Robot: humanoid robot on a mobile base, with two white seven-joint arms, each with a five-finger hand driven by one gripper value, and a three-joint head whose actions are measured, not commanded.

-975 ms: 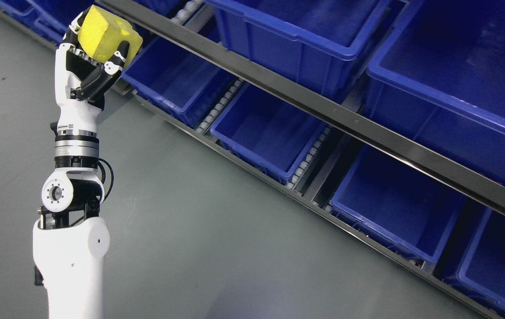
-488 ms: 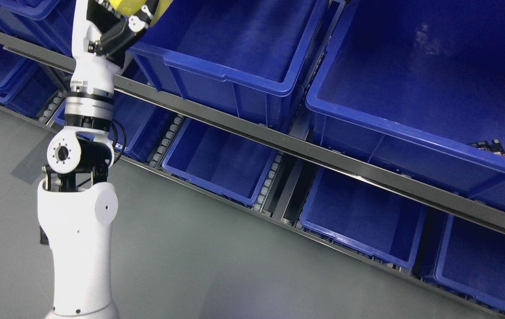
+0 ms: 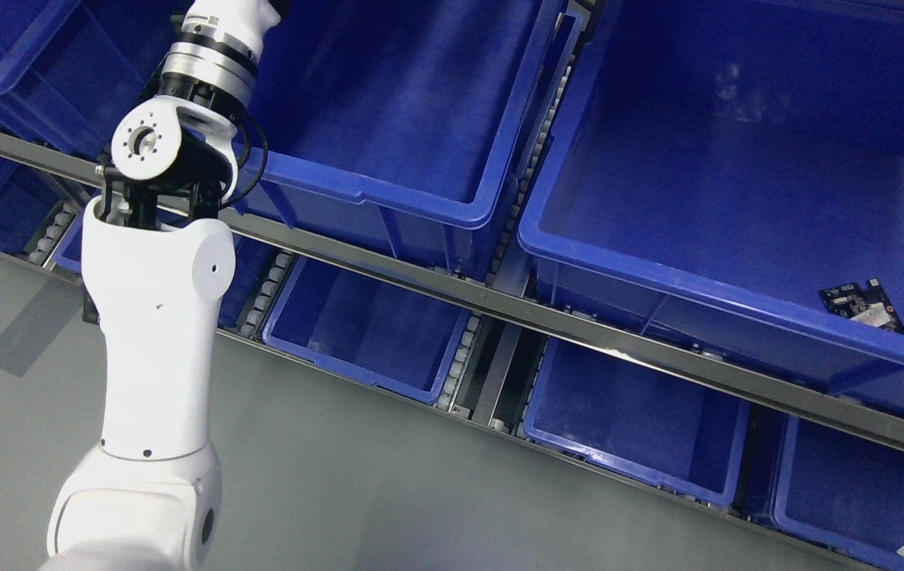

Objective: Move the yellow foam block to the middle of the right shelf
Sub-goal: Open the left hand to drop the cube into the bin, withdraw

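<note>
In the head view you see the left arm (image 3: 152, 349) rising from the lower left, its white forearm upright and its silver wrist ring (image 3: 208, 57) tilted toward the upper right. The arm runs off the top edge above the wrist, so the left hand is outside the picture and you cannot tell whether it is clenched or released. The yellow foam block does not show either, so you cannot tell where it is. Behind the wrist sits a large blue bin (image 3: 420, 202) on the upper shelf level, just beside a wider blue bin (image 3: 658, 285) on the right that holds a small circuit board (image 3: 863, 305) near its right end. A grey shelf rail (image 3: 547, 321) runs below both bins, with smaller blue bins (image 3: 357, 373) under it above the grey floor (image 3: 388, 492).
</note>
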